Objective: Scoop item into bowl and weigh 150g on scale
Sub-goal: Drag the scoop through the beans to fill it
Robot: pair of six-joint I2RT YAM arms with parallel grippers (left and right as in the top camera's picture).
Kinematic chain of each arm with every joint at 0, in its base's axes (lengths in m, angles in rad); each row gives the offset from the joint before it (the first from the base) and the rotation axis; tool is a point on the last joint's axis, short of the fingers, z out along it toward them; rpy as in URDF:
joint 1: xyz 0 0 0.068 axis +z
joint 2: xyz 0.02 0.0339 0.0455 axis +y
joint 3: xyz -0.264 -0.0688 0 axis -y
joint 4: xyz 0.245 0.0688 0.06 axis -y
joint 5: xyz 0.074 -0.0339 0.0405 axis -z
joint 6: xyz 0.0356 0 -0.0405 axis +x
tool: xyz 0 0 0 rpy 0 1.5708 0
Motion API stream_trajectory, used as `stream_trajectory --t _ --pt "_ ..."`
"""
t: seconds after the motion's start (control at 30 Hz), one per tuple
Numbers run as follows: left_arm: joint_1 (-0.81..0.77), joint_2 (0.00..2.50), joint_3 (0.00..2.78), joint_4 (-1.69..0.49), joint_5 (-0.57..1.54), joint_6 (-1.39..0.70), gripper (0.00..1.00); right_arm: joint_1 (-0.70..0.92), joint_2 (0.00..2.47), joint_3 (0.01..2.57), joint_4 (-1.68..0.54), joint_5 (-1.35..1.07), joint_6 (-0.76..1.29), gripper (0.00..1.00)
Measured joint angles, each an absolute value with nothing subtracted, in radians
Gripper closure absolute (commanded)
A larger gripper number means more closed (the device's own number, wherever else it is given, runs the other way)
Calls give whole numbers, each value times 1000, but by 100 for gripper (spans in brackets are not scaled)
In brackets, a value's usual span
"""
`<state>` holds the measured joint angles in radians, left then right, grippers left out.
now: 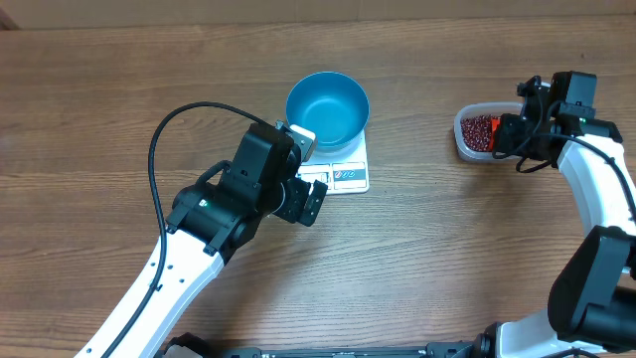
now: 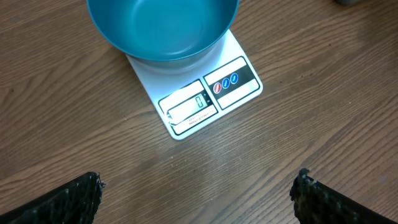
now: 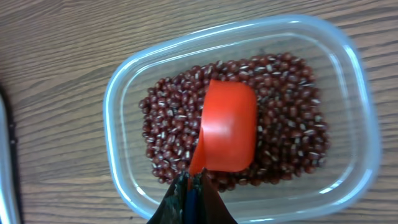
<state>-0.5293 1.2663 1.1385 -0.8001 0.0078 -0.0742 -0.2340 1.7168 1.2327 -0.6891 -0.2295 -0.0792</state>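
The blue bowl point(image 1: 328, 107) stands empty on the white scale point(image 1: 350, 177), whose display panel faces my left gripper point(image 1: 316, 202). In the left wrist view the bowl point(image 2: 161, 28) and scale point(image 2: 211, 93) lie ahead, and the left gripper point(image 2: 198, 182) is open over bare wood just short of the scale. The red-brown beans point(image 3: 168, 124) fill a clear plastic tub point(image 3: 115, 124) at the right. My right gripper point(image 3: 191, 180) is shut on the handle of an orange-red scoop point(image 3: 227, 127) whose cup lies over the beans. Overhead, the right gripper point(image 1: 507, 134) sits at the tub point(image 1: 467, 139).
The wooden table point(image 1: 447, 249) carries the scale with its bowl and the tub. A black cable point(image 1: 164, 129) loops above the left arm. The tub stands about a bowl's width to the right of the bowl.
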Motion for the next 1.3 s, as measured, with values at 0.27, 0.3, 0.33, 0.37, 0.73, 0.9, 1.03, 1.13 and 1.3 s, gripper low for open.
stream_trajectory --t 0.27,0.3,0.33,0.37,0.73,0.9,1.03,1.13,1.3 --pt "-529 1266 1139 -800 8 -74 0 -237 1727 1233 -689 -286 -78 96" --pt "-529 1266 1139 -800 8 -74 0 -241 1728 1233 -688 -297 -78 96" --pt "-529 1266 1139 -800 8 -74 0 -245 1728 1233 -690 -311 -79 96" --pt "-529 1266 1139 -800 8 -74 0 -254 1729 1233 -689 -328 -79 96" --pt "-529 1266 1139 -800 8 -74 0 -364 1774 1233 -690 -524 -78 96" --pt "-529 1266 1139 -800 8 -74 0 -386 1806 1234 -690 -602 -79 96" --pt "-529 1266 1139 -800 8 -74 0 -418 1818 1234 -691 -643 -78 96" --pt "-529 1266 1139 -800 8 -74 1 -440 1831 1234 -691 -678 -78 96" --pt "-529 1266 1139 -800 8 -74 0 -476 1855 1234 -693 -745 -78 96"
